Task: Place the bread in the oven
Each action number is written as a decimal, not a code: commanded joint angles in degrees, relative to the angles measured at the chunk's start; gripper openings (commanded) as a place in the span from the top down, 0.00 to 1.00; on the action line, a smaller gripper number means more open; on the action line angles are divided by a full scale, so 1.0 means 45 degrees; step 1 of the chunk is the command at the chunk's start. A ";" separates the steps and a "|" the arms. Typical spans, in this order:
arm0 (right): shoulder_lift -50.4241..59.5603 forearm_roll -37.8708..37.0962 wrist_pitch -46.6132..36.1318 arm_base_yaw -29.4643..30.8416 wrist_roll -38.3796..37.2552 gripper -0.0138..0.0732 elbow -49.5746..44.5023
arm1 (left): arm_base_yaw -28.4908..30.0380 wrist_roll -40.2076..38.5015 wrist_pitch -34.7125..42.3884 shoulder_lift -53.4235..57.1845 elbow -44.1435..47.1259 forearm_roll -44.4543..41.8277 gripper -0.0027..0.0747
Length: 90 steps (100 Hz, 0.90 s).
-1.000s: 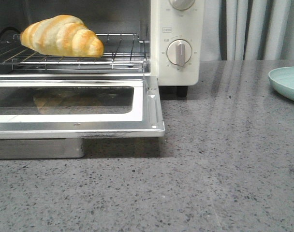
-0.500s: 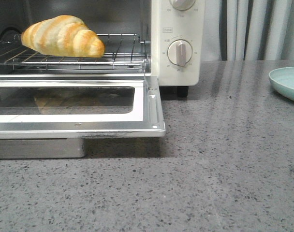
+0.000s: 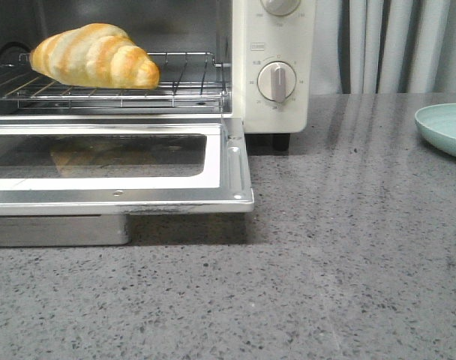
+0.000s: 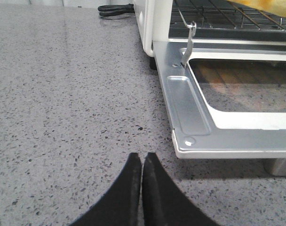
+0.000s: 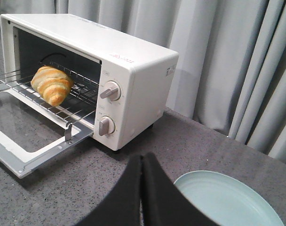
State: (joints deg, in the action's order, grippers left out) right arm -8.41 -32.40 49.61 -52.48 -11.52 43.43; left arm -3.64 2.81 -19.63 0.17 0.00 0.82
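Note:
The bread [image 3: 94,55], a golden-brown striped croissant roll, lies on the wire rack [image 3: 187,82] inside the cream-white oven [image 3: 277,112]. The oven's glass door [image 3: 115,161] hangs open and flat. The right wrist view shows the bread [image 5: 51,84] on the rack inside the oven [image 5: 143,80]. Only its edge [image 4: 263,4] shows in the left wrist view. My left gripper [image 4: 142,157] is shut and empty above the counter, beside the door's corner [image 4: 187,141]. My right gripper [image 5: 143,157] is shut and empty, beside the plate. Neither gripper shows in the front view.
A pale green plate [image 3: 447,127] sits on the grey speckled counter at the right, also in the right wrist view [image 5: 227,200]. Grey curtains [image 5: 227,56] hang behind. A black cable [image 4: 115,8] lies behind the oven. A metal tray [image 3: 59,229] sits under the open door.
The bread, oven and door have not moved apart from a slight shift of the view. No gripper shows in the earlier frames.

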 commanded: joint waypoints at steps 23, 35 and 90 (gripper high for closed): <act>-0.0342 -0.0442 -0.0873 0.0015 -0.0018 0.92 0.0266 | 0.0056 -0.0119 0.0616 0.0402 0.0297 0.0166 0.99; -0.0342 -0.0442 -0.0873 0.0015 -0.0018 0.92 0.0266 | 0.0056 -0.0119 0.0616 0.0402 0.0297 0.0166 0.99; -0.0342 -0.0037 -0.7066 0.4702 -0.0018 0.92 -0.3629 | 0.0056 -0.0119 0.0616 0.0402 0.0297 0.0166 0.99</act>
State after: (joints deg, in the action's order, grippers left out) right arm -8.46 -32.54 33.41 -35.62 -11.52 30.29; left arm -3.47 2.81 -19.63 0.17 0.00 0.85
